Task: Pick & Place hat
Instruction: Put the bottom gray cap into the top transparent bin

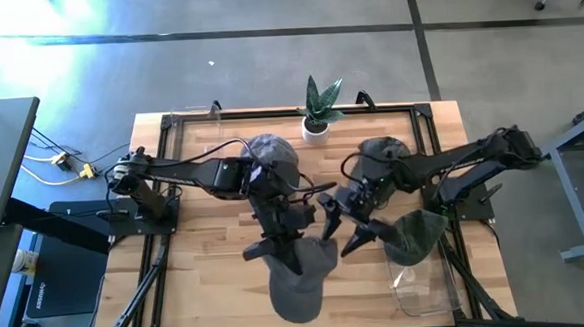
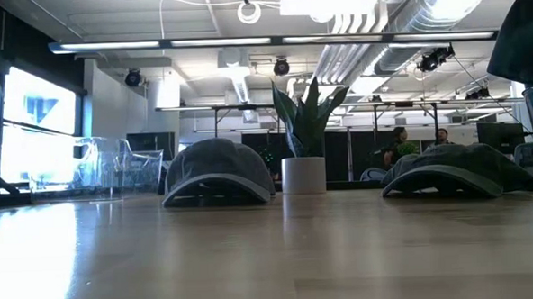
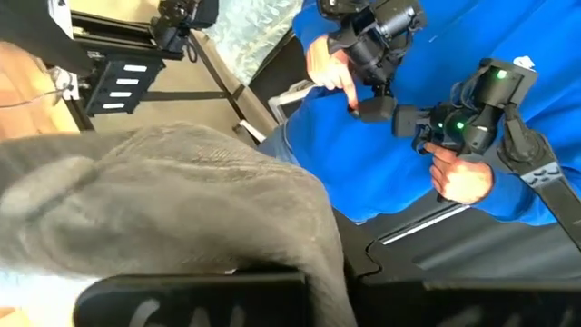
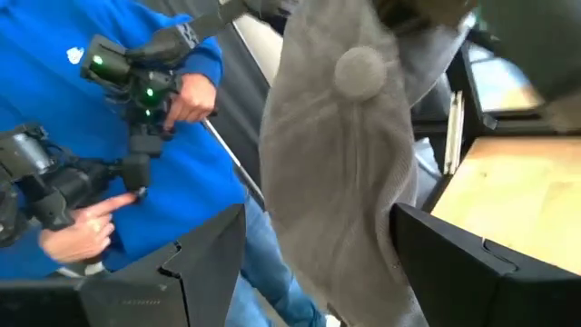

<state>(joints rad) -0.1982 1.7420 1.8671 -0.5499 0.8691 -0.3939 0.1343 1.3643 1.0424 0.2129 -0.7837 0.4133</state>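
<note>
1. Two arms reach inward over the table (image 1: 206,238), meeting in front of the potted plant (image 1: 317,110).
2. Left arm stretches from the table's left side; its left gripper (image 1: 276,246) is clamped on the grey hat (image 1: 298,278), which hangs over the table's front half, on the near side from the plant.
3. Right arm bends in from the right; the right gripper (image 1: 347,224) stands wide, just beside that hat, holding nothing.
4. Dark green hat (image 1: 416,235) lies right of it.
</note>
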